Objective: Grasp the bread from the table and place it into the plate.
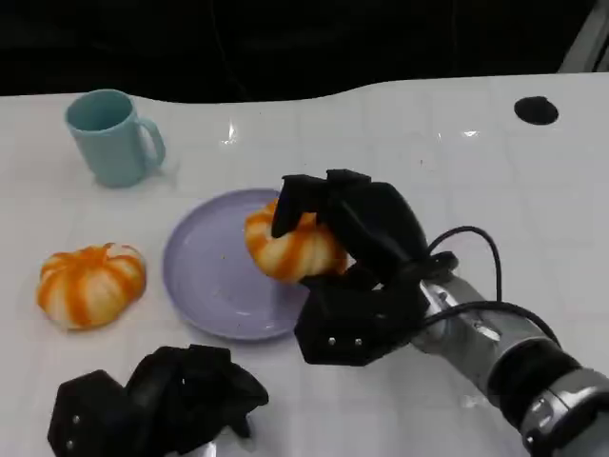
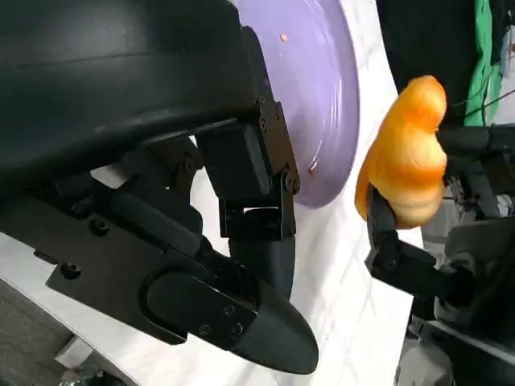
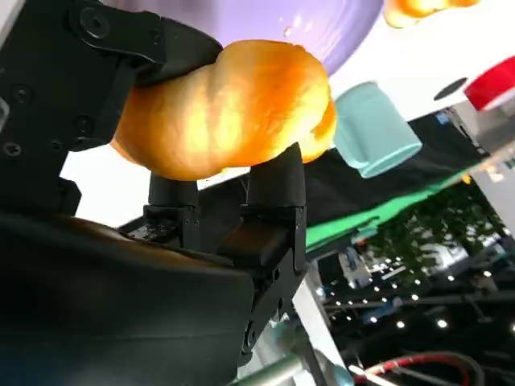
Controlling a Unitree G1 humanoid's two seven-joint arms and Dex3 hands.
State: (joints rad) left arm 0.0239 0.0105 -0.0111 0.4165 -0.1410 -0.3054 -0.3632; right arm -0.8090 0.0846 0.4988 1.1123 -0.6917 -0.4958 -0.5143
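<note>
My right hand (image 1: 354, 249) grips an orange-and-white striped bread roll (image 1: 288, 247) over the right part of the lavender plate (image 1: 205, 276). In the right wrist view the roll (image 3: 221, 108) sits between the black fingers (image 3: 269, 193), with the plate (image 3: 306, 20) just beyond it. The left wrist view shows the roll (image 2: 406, 165) held beside the plate's rim (image 2: 334, 96). My left hand (image 1: 157, 400) hovers above the table in front of the plate, fingers curled, holding nothing. A second striped bread roll (image 1: 90, 284) lies on the table left of the plate.
A light blue mug (image 1: 114, 136) stands at the back left. A black round mark (image 1: 536, 110) lies at the table's far right. The table's far edge (image 1: 285, 95) runs behind the mug, dark beyond it. A black cable (image 1: 476, 238) loops from my right wrist.
</note>
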